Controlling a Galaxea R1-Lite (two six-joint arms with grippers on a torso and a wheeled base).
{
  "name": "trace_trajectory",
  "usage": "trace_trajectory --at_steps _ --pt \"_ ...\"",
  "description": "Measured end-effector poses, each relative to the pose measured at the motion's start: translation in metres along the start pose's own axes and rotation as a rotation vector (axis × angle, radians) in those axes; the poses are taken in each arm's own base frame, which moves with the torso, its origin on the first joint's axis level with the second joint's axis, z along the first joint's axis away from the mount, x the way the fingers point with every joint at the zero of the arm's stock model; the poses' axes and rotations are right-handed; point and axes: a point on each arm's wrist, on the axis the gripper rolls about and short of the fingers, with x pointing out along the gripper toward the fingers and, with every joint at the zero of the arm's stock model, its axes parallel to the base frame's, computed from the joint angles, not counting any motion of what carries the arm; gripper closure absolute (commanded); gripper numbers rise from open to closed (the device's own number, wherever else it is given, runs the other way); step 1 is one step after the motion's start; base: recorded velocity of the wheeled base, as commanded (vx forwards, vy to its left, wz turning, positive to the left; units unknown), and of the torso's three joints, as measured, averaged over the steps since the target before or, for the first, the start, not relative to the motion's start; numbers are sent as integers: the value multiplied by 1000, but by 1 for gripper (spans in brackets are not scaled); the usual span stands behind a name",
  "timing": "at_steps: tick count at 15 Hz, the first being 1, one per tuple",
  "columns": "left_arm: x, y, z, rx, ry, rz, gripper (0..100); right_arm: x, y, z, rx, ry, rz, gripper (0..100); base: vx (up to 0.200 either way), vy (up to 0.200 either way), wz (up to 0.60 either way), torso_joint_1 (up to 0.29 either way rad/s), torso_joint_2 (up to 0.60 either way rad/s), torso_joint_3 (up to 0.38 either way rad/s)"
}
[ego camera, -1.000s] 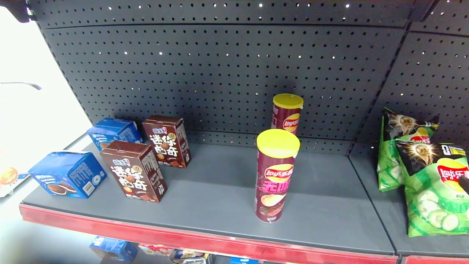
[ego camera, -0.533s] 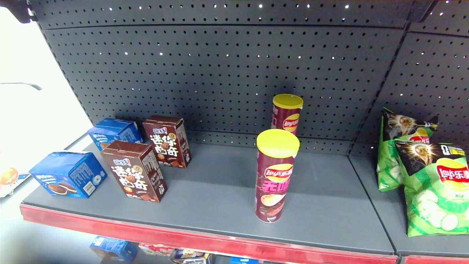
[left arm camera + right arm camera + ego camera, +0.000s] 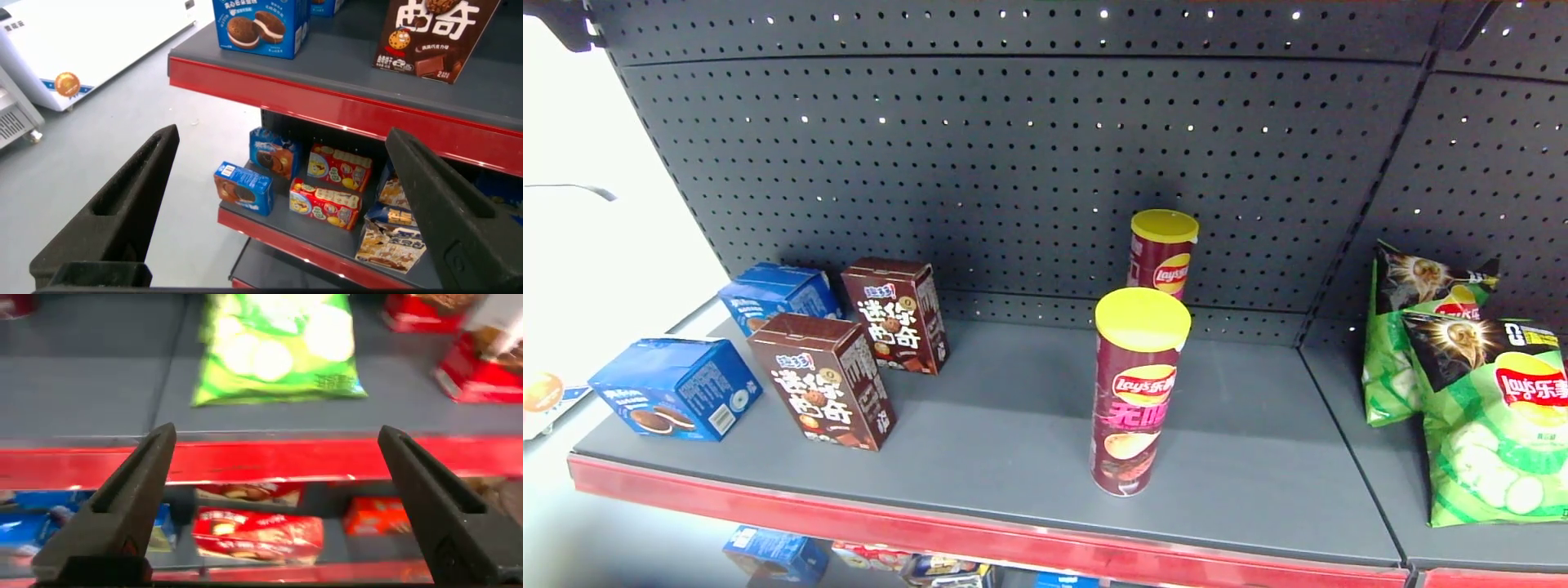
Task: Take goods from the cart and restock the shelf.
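The left gripper (image 3: 282,137) hangs in front of the shelf (image 3: 980,441), at about the level of its red front lip (image 3: 343,90), facing the lower tier (image 3: 270,233). Its fingers (image 3: 122,204) are spread wide, touching nothing, with nothing between them. Past them on the lower tier stand two small blue boxes (image 3: 243,186), two red packs (image 3: 327,192) and some tan-and-blue packs.

The right gripper (image 3: 278,434) sits farther along the same lip, facing a green chip bag (image 3: 278,347) that stands leaning back on the grey shelf board. Its fingers (image 3: 114,514) are also spread wide, with nothing between them and clear of the bag.

On the shelf, in the head view, two maroon cans with yellow lids stand upright near the middle: the front can (image 3: 1139,392) towards the lip, the rear can (image 3: 1162,253) against the pegboard back (image 3: 1013,163). To the left stand two brown boxes (image 3: 823,392) and two blue boxes (image 3: 676,388), each pair set one behind the other. In the bay to the right, two green bags (image 3: 1494,425) lean one in front of the other.
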Motion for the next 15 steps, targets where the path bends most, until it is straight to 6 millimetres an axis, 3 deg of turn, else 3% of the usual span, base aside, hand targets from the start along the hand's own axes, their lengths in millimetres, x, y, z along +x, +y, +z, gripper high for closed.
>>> trace_trajectory --at_steps 6,12,15 --pt "0 0 0 0 0 0 0 -2 -6 -1 2 -16 -117 0 0 0 0 0 0 0" --pt "0 0 0 0 0 0 0 -4 -4 -2 -2 -52 123 0 0 0 0 0 0 0" --pt "0 0 0 0 0 1 0 -5 -3 -3 3 -55 156 0 0 0 0 0 0 0"
